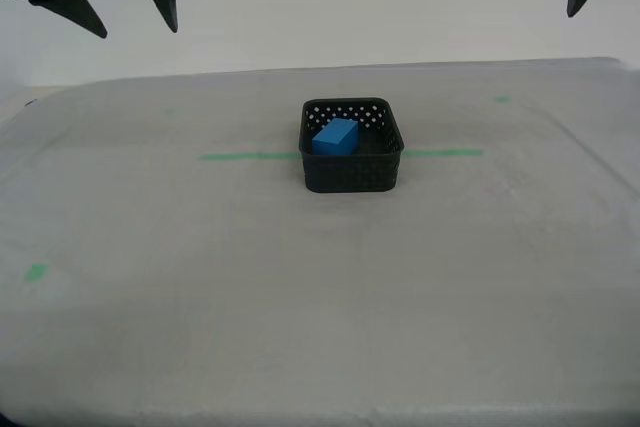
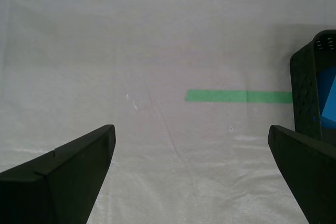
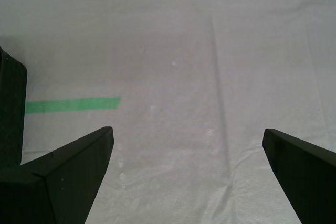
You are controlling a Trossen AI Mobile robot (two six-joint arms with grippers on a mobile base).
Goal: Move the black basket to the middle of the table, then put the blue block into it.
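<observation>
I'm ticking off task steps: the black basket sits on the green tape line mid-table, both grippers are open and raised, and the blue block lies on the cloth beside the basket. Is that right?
Not quite. The blue block is inside the black basket, not on the cloth beside it; the exterior view shows this. The rest holds: the basket sits on the green tape line mid-table, and my first gripper and my second gripper are open and raised.
</observation>
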